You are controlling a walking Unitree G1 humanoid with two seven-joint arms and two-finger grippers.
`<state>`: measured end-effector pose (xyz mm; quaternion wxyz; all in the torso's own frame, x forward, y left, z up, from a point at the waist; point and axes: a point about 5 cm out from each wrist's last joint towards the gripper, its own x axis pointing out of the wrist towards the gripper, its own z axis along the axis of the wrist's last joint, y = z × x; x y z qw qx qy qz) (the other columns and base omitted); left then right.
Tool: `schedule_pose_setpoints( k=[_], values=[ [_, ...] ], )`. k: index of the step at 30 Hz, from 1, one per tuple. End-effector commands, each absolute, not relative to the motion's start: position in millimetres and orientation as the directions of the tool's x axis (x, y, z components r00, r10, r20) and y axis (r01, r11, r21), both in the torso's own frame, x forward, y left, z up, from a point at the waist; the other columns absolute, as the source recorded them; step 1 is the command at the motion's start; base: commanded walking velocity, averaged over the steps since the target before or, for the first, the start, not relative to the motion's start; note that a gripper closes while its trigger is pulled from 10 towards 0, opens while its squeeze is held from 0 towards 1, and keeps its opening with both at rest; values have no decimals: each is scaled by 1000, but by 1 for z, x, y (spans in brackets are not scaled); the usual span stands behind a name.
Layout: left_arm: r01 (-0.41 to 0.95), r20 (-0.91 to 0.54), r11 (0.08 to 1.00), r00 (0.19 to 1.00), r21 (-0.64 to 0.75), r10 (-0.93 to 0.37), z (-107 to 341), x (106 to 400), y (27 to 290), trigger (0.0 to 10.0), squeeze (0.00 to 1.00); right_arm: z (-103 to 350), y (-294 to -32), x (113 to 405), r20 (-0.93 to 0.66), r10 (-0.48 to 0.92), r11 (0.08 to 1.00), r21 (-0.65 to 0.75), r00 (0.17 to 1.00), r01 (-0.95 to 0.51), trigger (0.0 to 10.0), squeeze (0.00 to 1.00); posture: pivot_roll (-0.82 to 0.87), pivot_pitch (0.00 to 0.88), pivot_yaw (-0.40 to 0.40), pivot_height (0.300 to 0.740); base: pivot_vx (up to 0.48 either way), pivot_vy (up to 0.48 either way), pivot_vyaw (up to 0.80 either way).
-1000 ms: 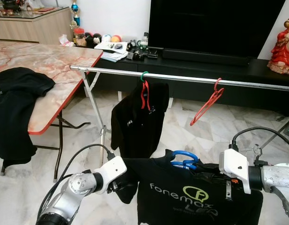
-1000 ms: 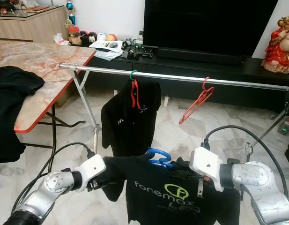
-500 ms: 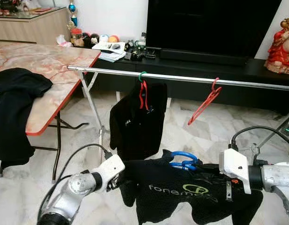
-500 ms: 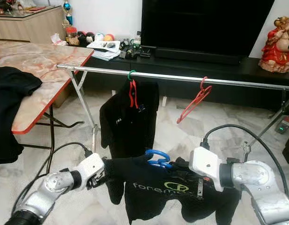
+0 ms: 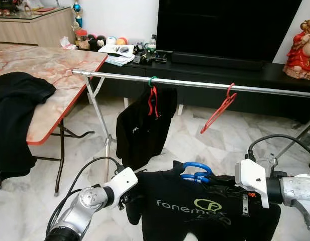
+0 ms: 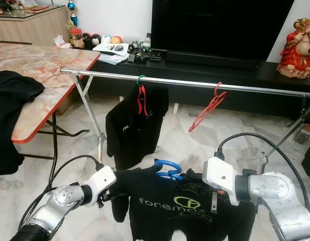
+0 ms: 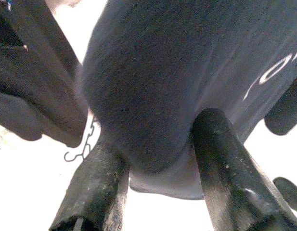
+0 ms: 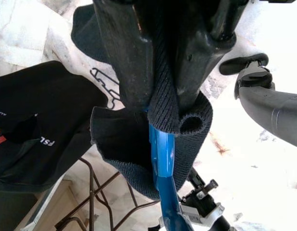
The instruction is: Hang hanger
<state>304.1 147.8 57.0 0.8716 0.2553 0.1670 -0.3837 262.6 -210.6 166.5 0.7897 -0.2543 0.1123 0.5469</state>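
Blue hanger [image 5: 196, 172] with shirt [image 5: 195, 211] pinched by both grippers; rail [image 5: 195, 84] ahead holds two hangers.

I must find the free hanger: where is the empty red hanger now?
The empty red hanger hangs tilted on the metal rail, right of the hung black shirt.

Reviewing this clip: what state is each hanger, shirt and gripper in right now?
Blue hanger: inside the held shirt, not yet on the rail.
Fonemax shirt: on the blue hanger, held up between both grippers.
Left gripper: shut on the shirt's sleeve.
Right gripper: shut on collar and blue hanger.
Red hanger with black shirt: hanging on the rail.
Empty red hanger: hanging, tilted.
Black shirt on table: draped over the edge.
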Motion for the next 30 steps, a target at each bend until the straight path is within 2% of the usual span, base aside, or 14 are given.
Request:
schedule_pose_setpoints(
  k=[1, 16, 19, 24, 28, 30],
  values=[
    [765, -509, 564, 636, 312, -580, 54, 302, 151, 0, 0, 178, -212, 264, -435, 807, 276, -321, 400, -906, 10000, 0, 36, 0, -73, 740, 0, 0, 0],
    [754, -445, 598, 649, 271, -617, 58, 304, 136, 0, 0, 175, -205, 267, -423, 812, 282, -318, 402, -905, 10000, 0, 16, 0, -69, 740, 0, 0, 0],
    [737, -441, 614, 669, 284, -599, 59, 305, 139, 0, 0, 174, -204, 267, -417, 808, 295, -324, 415, -899, 10000, 0, 17, 0, -66, 740, 0, 0, 0],
    [652, -391, 696, 750, 302, -533, 66, 311, 154, 0, 0, 172, -205, 270, -406, 791, 337, -336, 458, -879, 10000, 0, 31, 0, -51, 740, 0, 0, 0],
    [633, -389, 710, 765, 309, -513, 67, 313, 158, 0, 0, 169, -202, 272, -396, 792, 345, -339, 465, -875, 10000, 0, 39, 0, -50, 740, 0, 0, 0],
    [608, -386, 727, 783, 317, -487, 68, 314, 161, 0, 0, 169, -202, 276, -386, 779, 369, -355, 494, -859, 10000, 0, 45, 0, -54, 740, 0, 0, 0]
  ],
)
